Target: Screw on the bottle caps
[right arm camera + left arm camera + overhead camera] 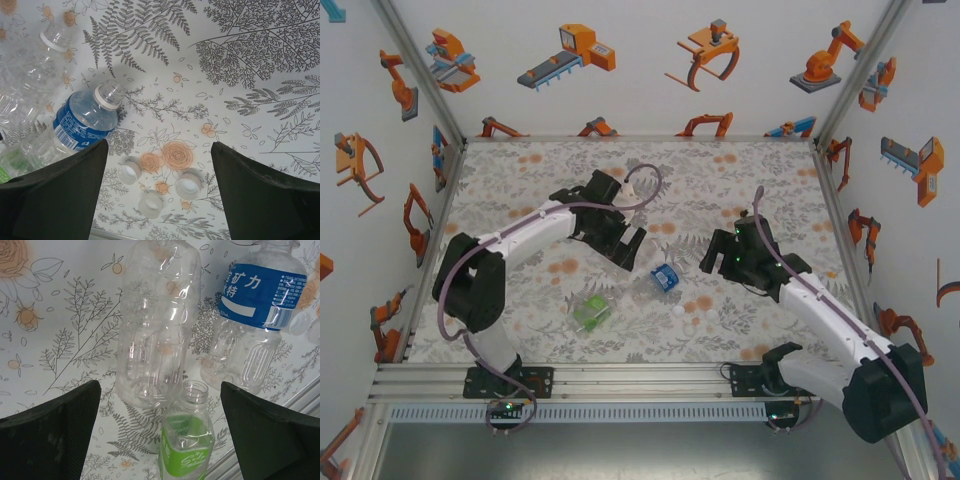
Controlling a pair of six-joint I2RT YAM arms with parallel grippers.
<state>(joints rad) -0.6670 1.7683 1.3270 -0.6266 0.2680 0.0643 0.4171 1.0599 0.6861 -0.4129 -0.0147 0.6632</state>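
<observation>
Whitish bottle caps (188, 186): three loose toward near edge of table (520, 170), beside uncapped bottles (255, 315).
Left gripper (625, 250): jaws apart, empty.
Right gripper (159, 145): jaws apart, above caps.
Risk: off-centre pinch may flick a cap away.

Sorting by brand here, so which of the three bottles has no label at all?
The plain clear bottle, left of the blue-label bottle in the left wrist view. That one and the green-label bottle wear coloured bands; this one is bare.
</observation>
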